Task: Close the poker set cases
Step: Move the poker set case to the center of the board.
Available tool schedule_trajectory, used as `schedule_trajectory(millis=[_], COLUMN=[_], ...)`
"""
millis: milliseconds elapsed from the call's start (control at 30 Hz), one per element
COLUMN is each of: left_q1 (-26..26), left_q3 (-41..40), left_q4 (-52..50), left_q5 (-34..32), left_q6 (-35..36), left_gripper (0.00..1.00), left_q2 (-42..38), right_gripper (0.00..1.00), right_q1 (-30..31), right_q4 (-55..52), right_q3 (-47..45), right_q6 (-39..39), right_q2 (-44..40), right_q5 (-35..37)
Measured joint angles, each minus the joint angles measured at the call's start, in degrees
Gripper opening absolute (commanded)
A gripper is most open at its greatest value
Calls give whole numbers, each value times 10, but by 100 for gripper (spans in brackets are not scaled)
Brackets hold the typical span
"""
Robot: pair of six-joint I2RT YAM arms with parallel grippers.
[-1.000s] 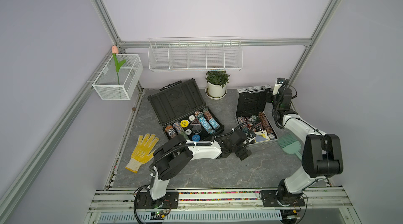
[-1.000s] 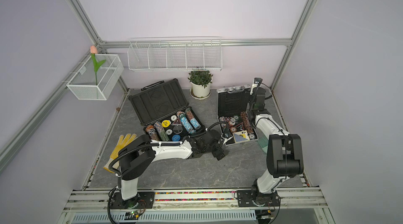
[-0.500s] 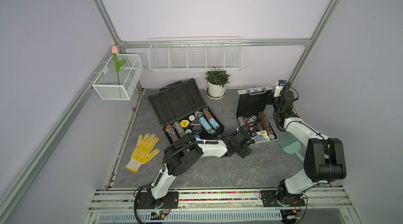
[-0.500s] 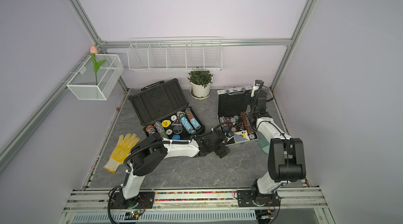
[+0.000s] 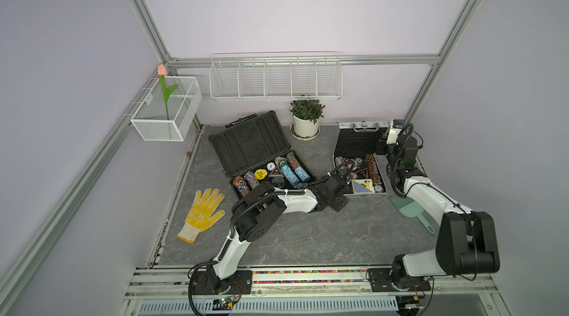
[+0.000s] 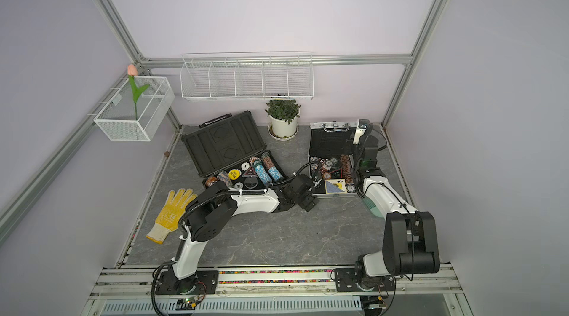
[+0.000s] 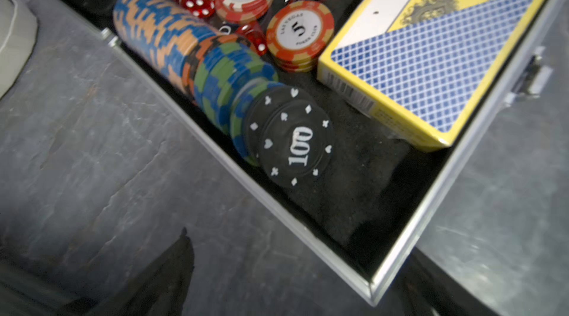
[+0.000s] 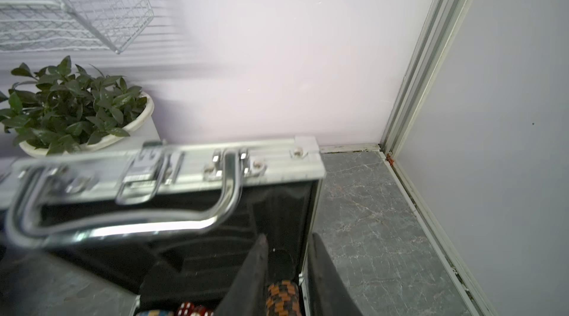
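Both poker cases gape. The small smooth silver aluminium case point(image 5: 358, 145) sits back-right on the grey marbled worktop point(image 5: 308, 237), lid upright. The right claw point(image 8: 289, 268) has its fingers nearly together astride that lid's side edge. Pinching or not, I cannot tell; seemingly it's there to swing it down. The left claw point(image 7: 298, 268) is spread wide around the front corner, probably bracing the base. The larger dark-grey ribbed plastic case point(image 5: 249, 142) lies back-left, untouched.

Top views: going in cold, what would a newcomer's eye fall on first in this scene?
Two open poker cases full of colourful chips dominate the grey table: the large dark-grey case at the back left and the silver case at the back right, lid upright. Both arms crowd the silver one, the left gripper at its front corner, the right gripper beside its lid. A yellow glove lies near the left edge.
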Motion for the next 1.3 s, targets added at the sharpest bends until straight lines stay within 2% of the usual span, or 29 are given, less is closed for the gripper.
schedule_trajectory(millis=[100,233,400,467,767,1033,1300], left_q1=[13,18,18,18,18,18,18], left_q3=[9,15,15,15,15,10,9], left_q4=[-2,-2,-2,-2,-2,8,10], left_q5=[-7,-11,-11,-12,-12,-12,-10], left_q6=[-4,-3,-3,-3,-3,-3,-3], left_gripper=[100,100,100,100,100,100,100], left_q2=[5,7,7,7,7,7,7], right_gripper=[30,47,76,81,82,81,74], right_q1=[4,9,12,12,-32,-103,-106], right_q4=[-1,0,16,22,34,62,86], right_q3=[-26,-59,-66,-64,-8,73,111], right_q6=[0,2,10,12,14,28,28], right_q2=[-13,-30,-17,-5,52,127,197], right_q5=[6,11,17,23,25,-85,-156])
